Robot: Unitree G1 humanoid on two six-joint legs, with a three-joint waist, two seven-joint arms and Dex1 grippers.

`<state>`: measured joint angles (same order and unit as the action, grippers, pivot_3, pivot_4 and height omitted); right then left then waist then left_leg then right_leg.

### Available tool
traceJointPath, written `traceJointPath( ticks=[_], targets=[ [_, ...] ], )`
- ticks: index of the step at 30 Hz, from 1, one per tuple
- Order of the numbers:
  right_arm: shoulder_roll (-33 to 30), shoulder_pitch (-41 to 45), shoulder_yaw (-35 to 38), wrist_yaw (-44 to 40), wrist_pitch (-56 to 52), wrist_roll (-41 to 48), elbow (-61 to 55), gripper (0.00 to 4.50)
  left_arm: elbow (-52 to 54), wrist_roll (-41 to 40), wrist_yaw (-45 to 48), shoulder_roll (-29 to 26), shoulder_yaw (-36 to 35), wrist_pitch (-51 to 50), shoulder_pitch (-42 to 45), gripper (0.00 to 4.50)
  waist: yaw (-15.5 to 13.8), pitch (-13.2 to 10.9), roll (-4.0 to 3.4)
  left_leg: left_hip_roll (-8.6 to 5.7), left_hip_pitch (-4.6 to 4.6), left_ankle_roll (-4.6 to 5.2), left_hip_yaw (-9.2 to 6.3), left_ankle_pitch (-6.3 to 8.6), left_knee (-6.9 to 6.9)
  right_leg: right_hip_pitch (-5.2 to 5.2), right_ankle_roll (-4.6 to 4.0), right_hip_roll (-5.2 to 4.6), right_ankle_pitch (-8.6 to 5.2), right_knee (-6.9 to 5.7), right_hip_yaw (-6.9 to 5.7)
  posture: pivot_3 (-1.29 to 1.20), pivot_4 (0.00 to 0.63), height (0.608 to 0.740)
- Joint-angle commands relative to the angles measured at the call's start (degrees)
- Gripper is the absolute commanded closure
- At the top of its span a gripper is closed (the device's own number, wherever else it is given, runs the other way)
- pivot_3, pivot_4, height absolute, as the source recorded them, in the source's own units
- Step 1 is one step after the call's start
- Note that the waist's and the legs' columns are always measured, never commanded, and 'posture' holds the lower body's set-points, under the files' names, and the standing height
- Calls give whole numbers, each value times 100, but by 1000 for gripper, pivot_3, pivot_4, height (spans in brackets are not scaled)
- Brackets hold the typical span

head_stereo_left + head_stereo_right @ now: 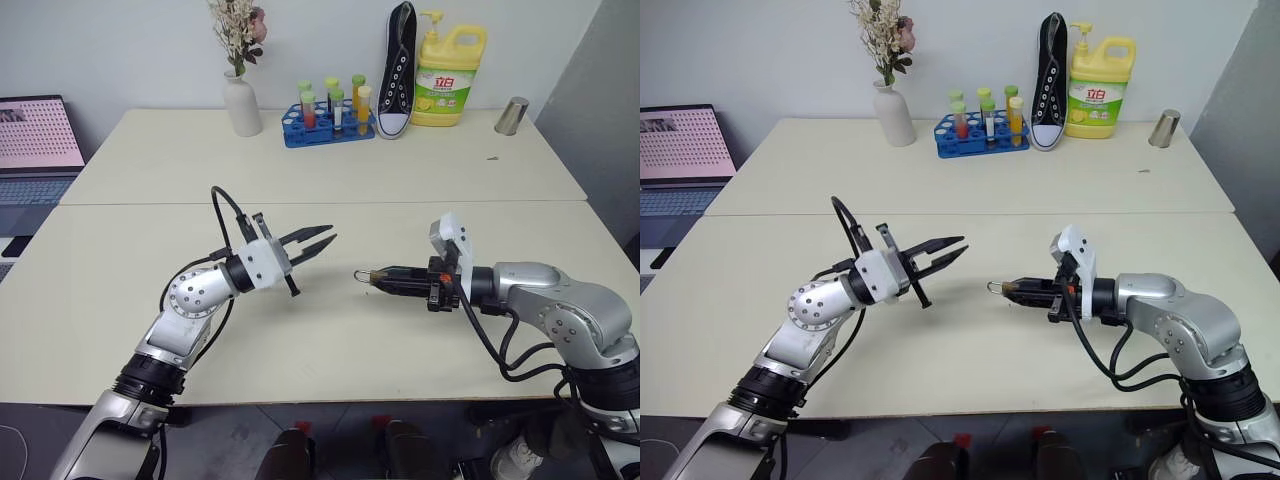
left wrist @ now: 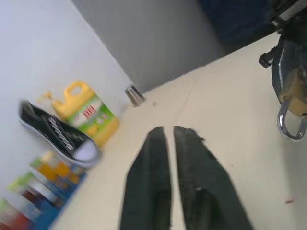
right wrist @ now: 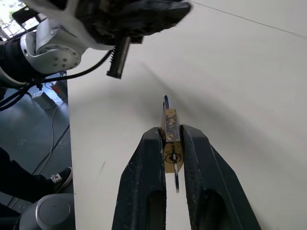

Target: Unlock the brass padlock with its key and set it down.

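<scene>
My right gripper (image 1: 388, 277) is shut on the brass padlock (image 3: 170, 139) and holds it a little above the table, pointing toward the left arm. The silver shackle (image 1: 361, 275) sticks out past the fingertips. Its key (image 3: 176, 178), a thin silvery strip, projects from the keyhole on the end facing the wrist, between the fingers. My left gripper (image 1: 332, 235) hovers a short way from the shackle, aimed at it, slightly open with nothing between its fingers (image 2: 156, 163). From the left wrist, the padlock (image 2: 293, 93) hangs in the right gripper's tips.
The cream table (image 1: 330, 150) has a seam across its middle. Along its far edge stand a white vase (image 1: 241, 105), a blue tube rack (image 1: 328, 122), a black shoe (image 1: 397, 70), a yellow soap bottle (image 1: 449, 78) and a metal cup (image 1: 512, 116). A laptop (image 1: 38, 135) sits off the left side.
</scene>
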<state>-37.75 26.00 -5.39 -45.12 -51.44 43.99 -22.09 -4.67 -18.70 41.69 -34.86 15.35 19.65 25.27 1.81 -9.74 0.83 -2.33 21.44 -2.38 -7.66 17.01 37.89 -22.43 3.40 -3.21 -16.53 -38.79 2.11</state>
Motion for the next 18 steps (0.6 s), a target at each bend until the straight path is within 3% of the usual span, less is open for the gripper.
traceJointPath(
  ticks=[1,18],
  targets=[
    [61,106,222,-66,100,141,-277,4361,325,-666,553,168,41,-1322,-3,4500,0,0,0,0,0,0,0,0,0,0,0,0,0,0,0,0,150,740],
    [115,93,227,-113,131,48,-251,4361,1498,-905,1251,420,-267,-2951,-388,4500,-4,0,0,2,0,-1,1,-1,-1,0,0,1,0,5,3,0,150,740]
  ],
)
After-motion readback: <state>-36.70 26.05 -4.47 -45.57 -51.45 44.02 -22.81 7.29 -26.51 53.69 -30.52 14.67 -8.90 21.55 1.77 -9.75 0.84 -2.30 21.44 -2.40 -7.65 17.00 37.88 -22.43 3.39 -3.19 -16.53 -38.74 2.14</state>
